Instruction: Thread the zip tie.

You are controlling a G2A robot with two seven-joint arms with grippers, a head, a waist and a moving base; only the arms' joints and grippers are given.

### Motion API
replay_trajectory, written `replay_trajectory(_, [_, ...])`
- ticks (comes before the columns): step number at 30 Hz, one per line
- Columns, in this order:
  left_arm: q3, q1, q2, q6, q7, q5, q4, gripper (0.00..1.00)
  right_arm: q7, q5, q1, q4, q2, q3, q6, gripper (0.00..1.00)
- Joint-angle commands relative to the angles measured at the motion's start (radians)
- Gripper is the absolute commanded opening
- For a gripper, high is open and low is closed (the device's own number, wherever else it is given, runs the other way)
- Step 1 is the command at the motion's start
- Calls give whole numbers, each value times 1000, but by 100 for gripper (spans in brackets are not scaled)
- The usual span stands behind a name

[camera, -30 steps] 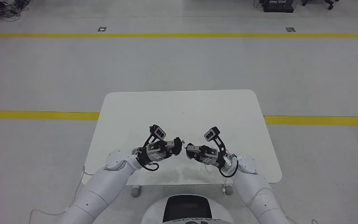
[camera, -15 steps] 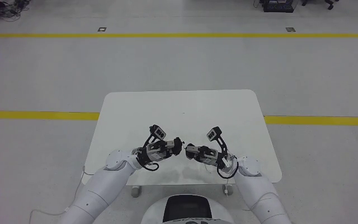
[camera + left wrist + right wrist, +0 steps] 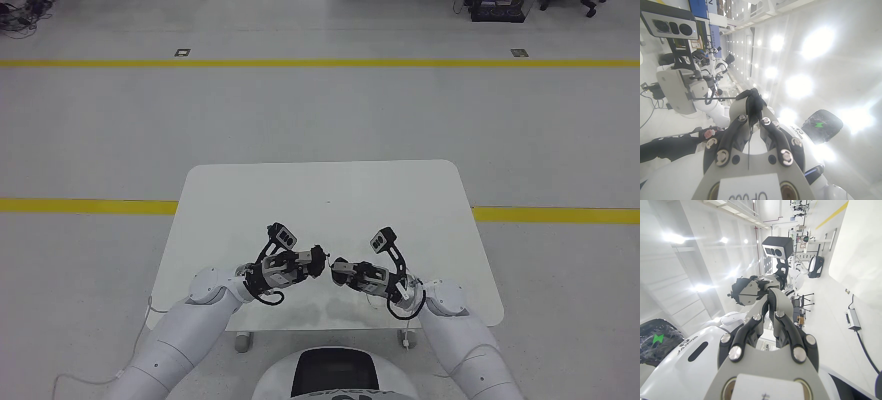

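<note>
White tabletop (image 3: 330, 190) below, left fingers (image 3: 737, 108) and right fingers (image 3: 781, 302) held tip to tip over its near half. Both pairs pinched shut on the black zip tie (image 3: 725, 98), strap stretched between them. Threading apparently underway; loop not visibly closed.

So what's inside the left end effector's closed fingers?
A thin black zip tie is pinched in the left end effector, one strand trailing toward the wrist. The clamped stretch is hidden by the fingers.
</note>
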Motion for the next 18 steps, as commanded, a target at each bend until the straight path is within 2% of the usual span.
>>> replay_trajectory(1, [0,0,0,0,0,0,0,0,-4,-1,0,-1,2,-3,0,0])
replay_trajectory(18, [0,0,0,0,0,0,0,0,-42,-27,2,-6,16,-32,0,0])
